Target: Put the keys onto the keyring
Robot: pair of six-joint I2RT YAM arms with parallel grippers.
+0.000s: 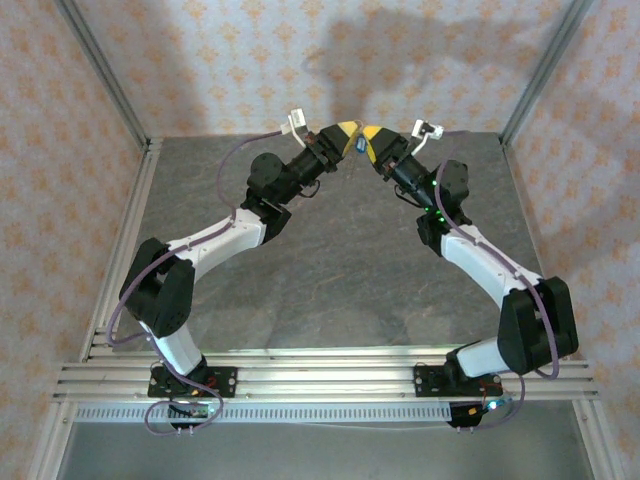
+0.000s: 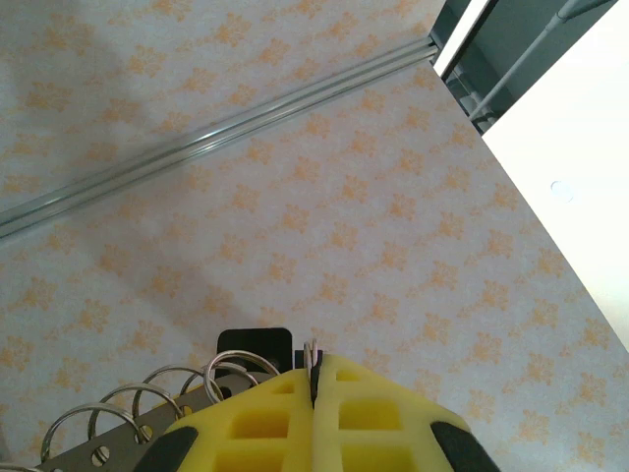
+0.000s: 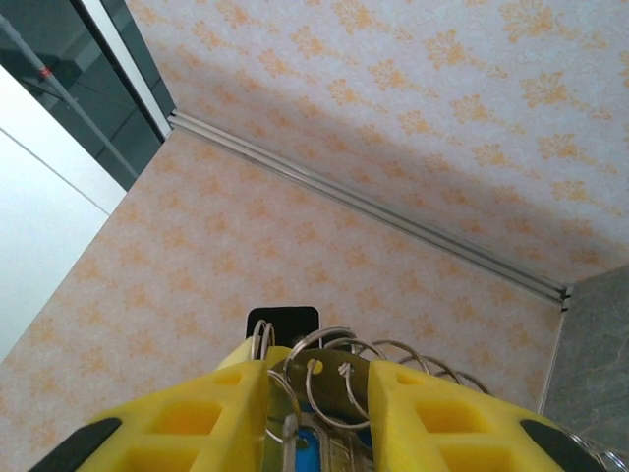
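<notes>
Two end effectors high above the worktop, tip to tip close to the back wall. Left end effector on the left of the meeting point, right end effector on the right, nearly touching. Between the two, a blue speck: head of the key, well clear of the worktop.

Seen from the left wrist: left end effector fully closed, yellow fingers pressed flat together, no gap. Pinched in the seam, thin silver wire of the keyring, poking out just past the tips. Further silver loops fanned out to the lower left, just beside the fingers, running along a grey strip with round holes. Small black block just behind the loops.

Seen from the right wrist: right end effector partly apart, yellow fingers either side of a bunch of metal. Blue key head low in the gap, deep between the fingers. Above it, a flat silver plate with two holes, wire rings threaded through both. More loops trailing off to the right over the right-hand finger. Clamped on the key or only around it: cannot tell. Threaded on the keyring or merely against it: cannot tell either.
</notes>
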